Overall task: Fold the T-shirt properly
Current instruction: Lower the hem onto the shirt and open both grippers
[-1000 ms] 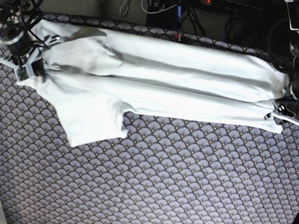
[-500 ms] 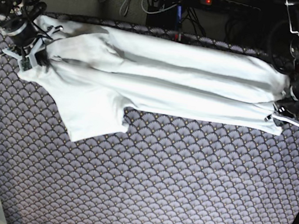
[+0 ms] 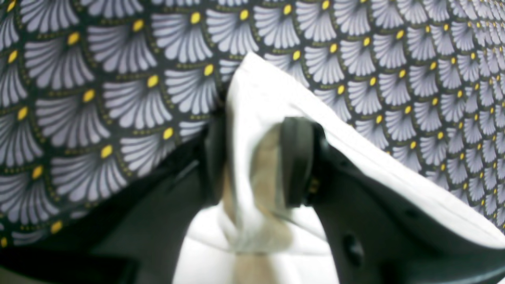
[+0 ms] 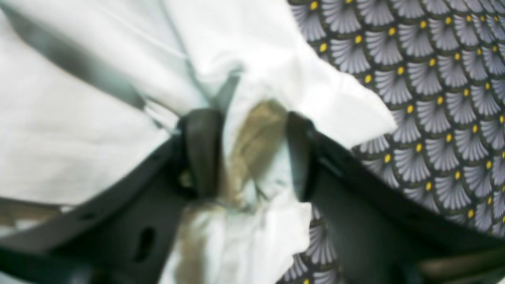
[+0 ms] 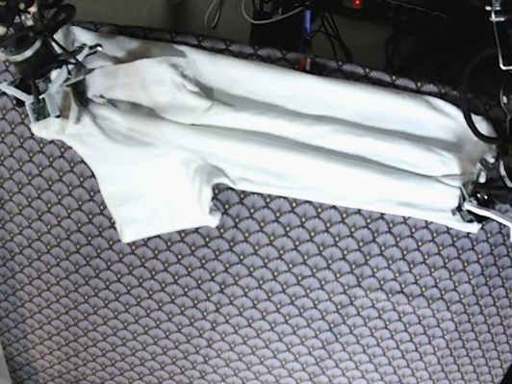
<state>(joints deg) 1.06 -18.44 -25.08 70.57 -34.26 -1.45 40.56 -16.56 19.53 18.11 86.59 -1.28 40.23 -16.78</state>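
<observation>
T-shirt [image 5: 274, 137]: lies stretched sideways along the far edge of the patterned cloth [image 5: 263, 330].
Left gripper [image 3: 256, 157]: fingers parted, hem slack between.
Right gripper [image 4: 248, 154]: fingers parted around the collar end.

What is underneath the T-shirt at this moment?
The T-shirt lies on a purple-grey scallop-patterned cloth, which shows on all sides but the far one. Whatever lies beneath the shirt's middle is covered.

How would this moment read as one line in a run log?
T-shirt: folded lengthwise on patterned cloth | left end effector: open around hem | right end effector: open around cloth
</observation>
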